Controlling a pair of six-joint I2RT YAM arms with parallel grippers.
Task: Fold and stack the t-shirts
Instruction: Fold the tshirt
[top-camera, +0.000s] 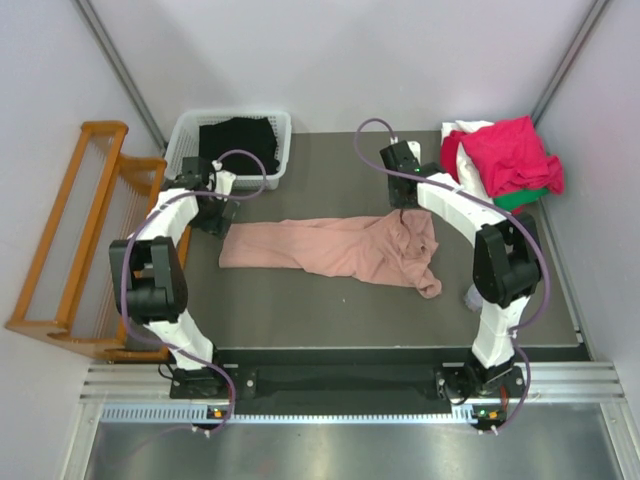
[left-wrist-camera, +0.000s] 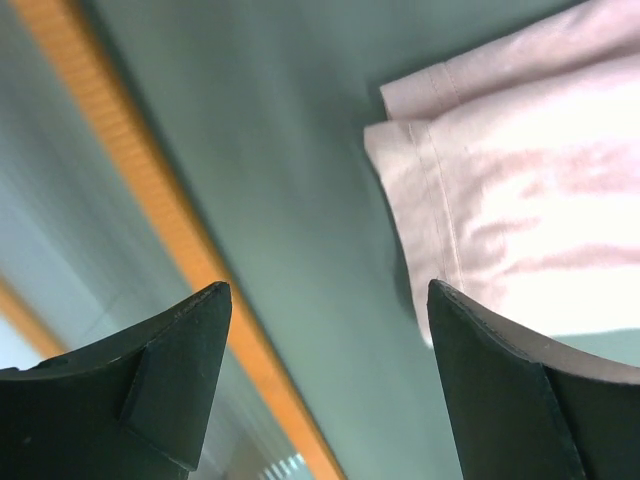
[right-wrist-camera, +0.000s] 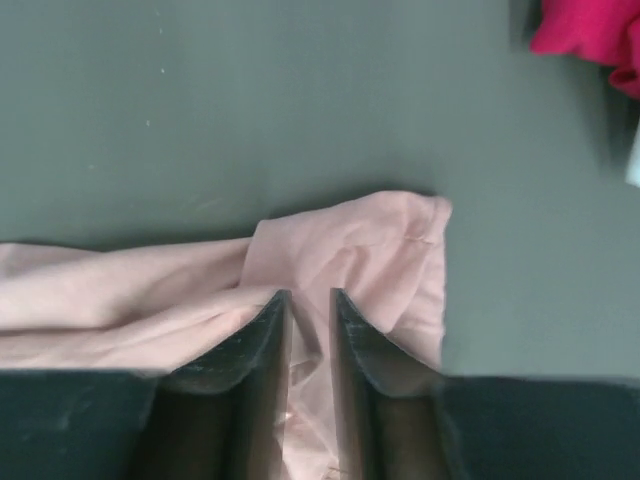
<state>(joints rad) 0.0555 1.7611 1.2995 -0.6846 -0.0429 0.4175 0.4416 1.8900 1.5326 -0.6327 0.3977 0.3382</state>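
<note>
Dusty-pink t-shirt (top-camera: 330, 250) lying stretched for folding; left gripper (left-wrist-camera: 330, 290) gaping empty beside it; right gripper (right-wrist-camera: 308, 296) barely parted over cloth, grip unclear.

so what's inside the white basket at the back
A black cloth lies inside the white basket, filling most of it. Whatever is beneath that cloth is covered.

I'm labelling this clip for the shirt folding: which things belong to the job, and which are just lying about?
Job: long dusty-pink cloth t-shirt; pile of crimson, white and green shirts.
Lying about: white plastic mesh basket with black cloth inside; orange wooden slatted rack.
</note>
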